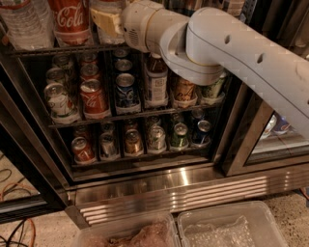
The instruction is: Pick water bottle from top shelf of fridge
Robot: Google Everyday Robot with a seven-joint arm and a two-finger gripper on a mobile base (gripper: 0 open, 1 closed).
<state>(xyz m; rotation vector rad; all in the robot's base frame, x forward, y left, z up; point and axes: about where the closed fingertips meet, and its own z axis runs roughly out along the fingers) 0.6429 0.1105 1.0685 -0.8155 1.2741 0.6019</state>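
Camera view: the gripper (104, 21) sits at the upper edge, just right of the Coca-Cola bottle (70, 19), with its tan end against the front of the water bottle (108, 5). Whether it is clenched on the bottle or loose, I cannot tell. A pale, clear slice of the water bottle shows below the gripper. It stands on the top shelf (58, 49), beside the Coca-Cola bottle on its right. Left of the Coca-Cola bottle stands a second clear ribbed bottle (24, 24).

Thin see-through plastic like this probably gives under a squeeze. If the bottle is full it will be heavy for its walls, and from a cold fridge (193, 188) it may be slick. A hold across the ribbed middle of the body looks safest, firm but not crushing. The lift must clear the shelf's front rail without nudging the Coca-Cola bottle. Below the Coca-Cola bottle, cans (94, 96) fill the lower shelves.
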